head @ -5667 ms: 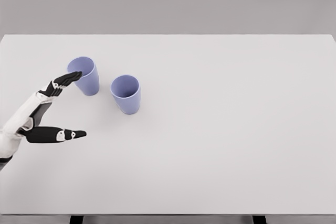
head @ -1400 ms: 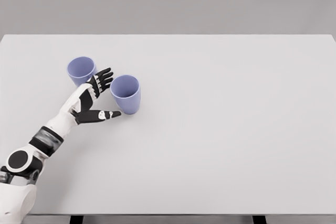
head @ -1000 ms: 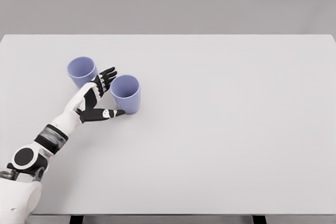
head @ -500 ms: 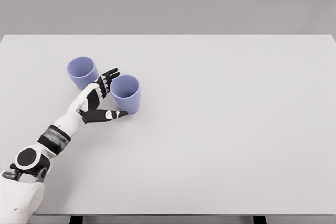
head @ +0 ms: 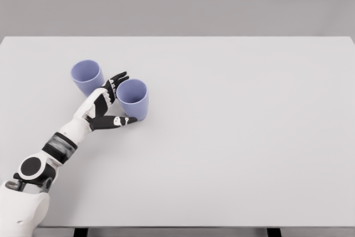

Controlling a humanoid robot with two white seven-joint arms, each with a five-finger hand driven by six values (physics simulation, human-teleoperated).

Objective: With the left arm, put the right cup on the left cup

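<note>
While the periwinkle right cup stands upright, left hand fingers stay spread.

White left arm, black joints, black fingers

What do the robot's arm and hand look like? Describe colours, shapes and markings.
The left arm has smooth white shells, a grey banded ring at the forearm and a round black joint disc with a white rim lower down. The left hand has black fingers with small white patches.
</note>
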